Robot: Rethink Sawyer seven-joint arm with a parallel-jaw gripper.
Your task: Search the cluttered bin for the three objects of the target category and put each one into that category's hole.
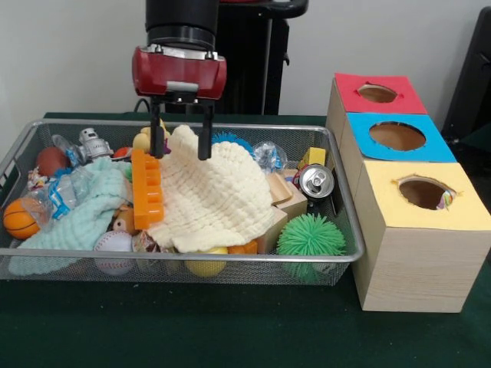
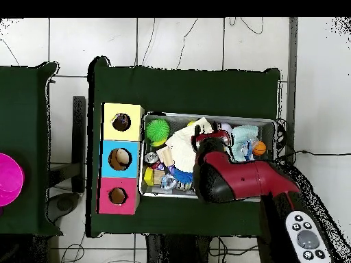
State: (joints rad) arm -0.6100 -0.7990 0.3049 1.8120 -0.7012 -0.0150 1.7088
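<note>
The gripper (image 1: 181,139) hangs over the middle of the wire bin (image 1: 337,201), its 2 black fingers (image 1: 205,138) spread fairly wide and pointing down at a slant. Nothing is held between them. The left finger tip sits just beside the top of an orange toothed plastic block (image 1: 147,188); the right finger tip hangs above the near part of a cream knitted cloth (image 1: 219,195). The cloth lies draped across the middle of the bin, over wooden blocks (image 1: 282,201). A pale green cloth (image 1: 80,221) sprawls to the left, a spiky green ball (image 1: 310,235) sits at the near right corner, and a drinks can (image 1: 316,182) stands behind it. On the worktop (image 1: 230,330) right of the bin stands a wooden box with 3 holes: red (image 1: 377,93) farthest, blue (image 1: 397,136) in the middle, yellow (image 1: 423,192) nearest.
</note>
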